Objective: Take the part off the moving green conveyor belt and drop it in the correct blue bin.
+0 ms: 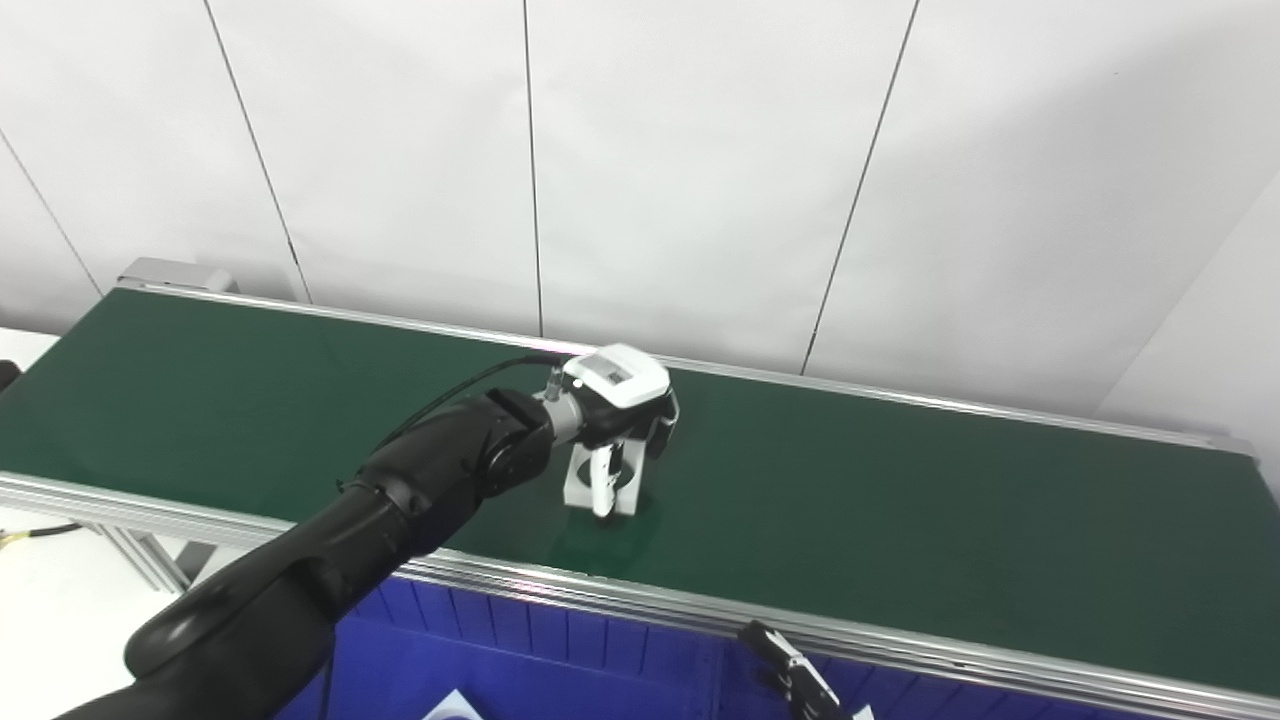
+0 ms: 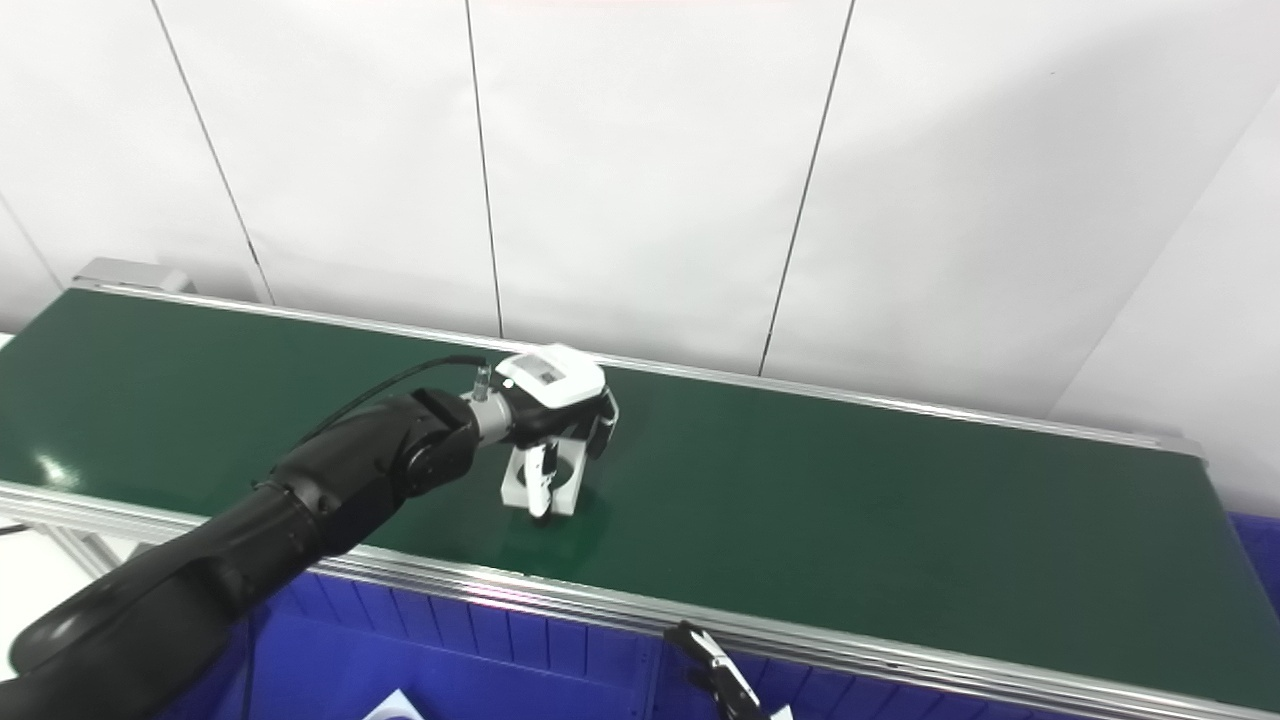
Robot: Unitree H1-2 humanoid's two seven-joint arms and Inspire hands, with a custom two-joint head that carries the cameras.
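White part (image 1: 600,487) stands mid-belt, toward near edge, left hand (image 1: 620,400) over it, fingers pinching it. Green conveyor belt (image 1: 900,500) runs left-right, metal-railed. Blue bin (image 1: 560,650) below near rail. Right hand (image 1: 795,680) barely visible; state unclear. White panelled wall (image 1: 700,150) behind.

No readable text, brand or number anywhere. Only candidate: a small grey label (image 1: 607,374) on top of the left hand (image 1: 620,400), above its fingers (image 1: 603,490); whatever is printed there is too small and blurred to make out. Belt (image 1: 900,500), bin (image 1: 560,640) and wall (image 1: 700,150) carry no visible markings.
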